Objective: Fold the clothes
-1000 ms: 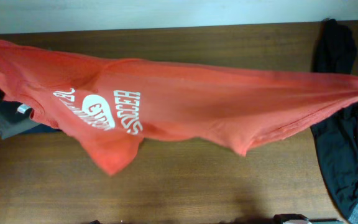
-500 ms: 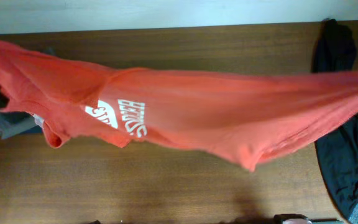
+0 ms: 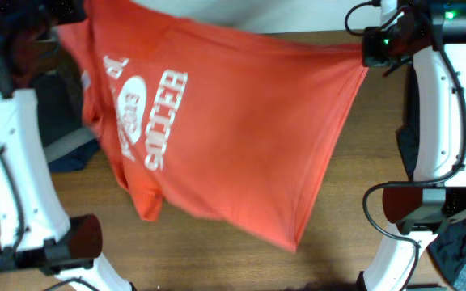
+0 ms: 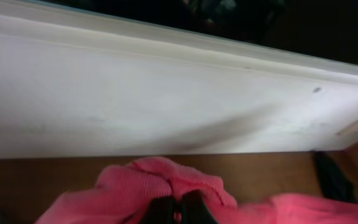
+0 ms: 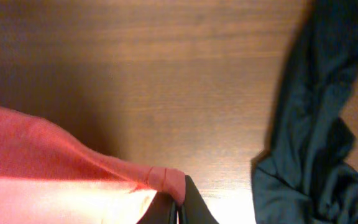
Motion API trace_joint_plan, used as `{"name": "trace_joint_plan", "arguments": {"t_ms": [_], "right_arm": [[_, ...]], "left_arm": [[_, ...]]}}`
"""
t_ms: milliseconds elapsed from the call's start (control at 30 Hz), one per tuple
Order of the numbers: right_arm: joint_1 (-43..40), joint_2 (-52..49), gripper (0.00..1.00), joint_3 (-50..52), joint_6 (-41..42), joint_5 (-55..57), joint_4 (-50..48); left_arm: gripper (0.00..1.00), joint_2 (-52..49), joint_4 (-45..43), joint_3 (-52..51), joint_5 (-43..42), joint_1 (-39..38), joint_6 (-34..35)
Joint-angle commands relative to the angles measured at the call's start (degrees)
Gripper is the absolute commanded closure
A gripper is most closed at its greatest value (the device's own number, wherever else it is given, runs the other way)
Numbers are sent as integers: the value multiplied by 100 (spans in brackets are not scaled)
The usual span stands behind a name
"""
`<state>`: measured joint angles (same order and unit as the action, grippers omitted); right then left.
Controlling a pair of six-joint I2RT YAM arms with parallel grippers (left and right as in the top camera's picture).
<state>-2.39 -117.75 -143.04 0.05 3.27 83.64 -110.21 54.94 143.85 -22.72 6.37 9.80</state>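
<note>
Your left pincer (image 4: 178, 214) and right pincer (image 5: 178, 210) each clench an edge of the shirt (image 3: 241, 137), stretching it above the table (image 3: 374, 137), probably to lay it flat.

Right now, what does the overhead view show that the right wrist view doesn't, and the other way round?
Only overhead: the red T-shirt spread wide with its white lettering, and the left arm at its far end. Only right wrist: close up, the right gripper shut on a rolled hem. Both: the T-shirt, the black garment and the wooden table.
</note>
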Motion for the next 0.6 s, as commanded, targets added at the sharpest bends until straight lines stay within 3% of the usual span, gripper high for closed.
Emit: {"name": "trace_joint_plan", "arguments": {"t_ms": [0, 167, 333, 433, 567], "right_arm": [[-190, 761, 96, -1244, 369, 717, -98], [-507, 1305, 96, -2155, 625, 588, -52], [-629, 1486, 96, -1871, 627, 420, 664], [-625, 1421, 96, -1338, 627, 286, 1342], [-625, 1423, 96, 356, 577, 90, 1368]], "left_arm": [[99, 214, -310, 166, 481, 68, -125], [99, 367, 2, 632, 599, 282, -372], [99, 518, 1506, 662, 345, 210, -372], [99, 490, 2490, 511, 260, -17, -680], [99, 479, 3222, -295, 258, -433, -1121]]}}
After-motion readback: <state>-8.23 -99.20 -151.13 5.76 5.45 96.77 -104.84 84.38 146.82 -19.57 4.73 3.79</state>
